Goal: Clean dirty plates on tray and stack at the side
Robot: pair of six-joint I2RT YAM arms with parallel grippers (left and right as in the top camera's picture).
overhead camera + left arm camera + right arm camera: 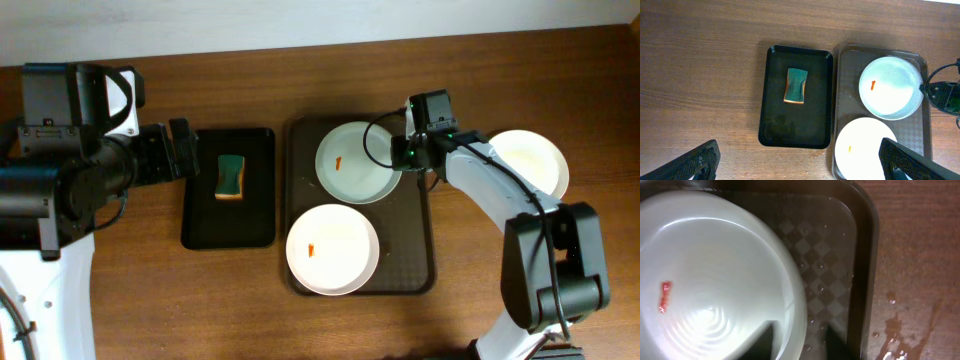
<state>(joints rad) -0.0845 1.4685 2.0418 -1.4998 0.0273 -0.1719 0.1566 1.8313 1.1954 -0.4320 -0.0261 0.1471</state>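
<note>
The dark brown tray (pixel 415 240) holds two white plates, each with an orange smear: a far plate (pixel 350 165) and a near plate (pixel 335 250). A third plate (pixel 532 160) lies on the table to the right of the tray and shows no smear. My right gripper (pixel 405 155) is at the far plate's right rim. In the right wrist view its fingers (pixel 802 342) straddle that rim (pixel 795 305), one inside and one outside, with a gap left on the outer side. My left gripper (pixel 183 148) is open and empty, held high left of the black tray; its wrist view (pixel 797 155) looks down on both trays.
A smaller black tray (pixel 200 220) lies left of the brown tray with a green and yellow sponge (pixel 231 176) on it. Wet patches (pixel 895 330) show on the wooden table right of the brown tray. A black cable loops near the right gripper.
</note>
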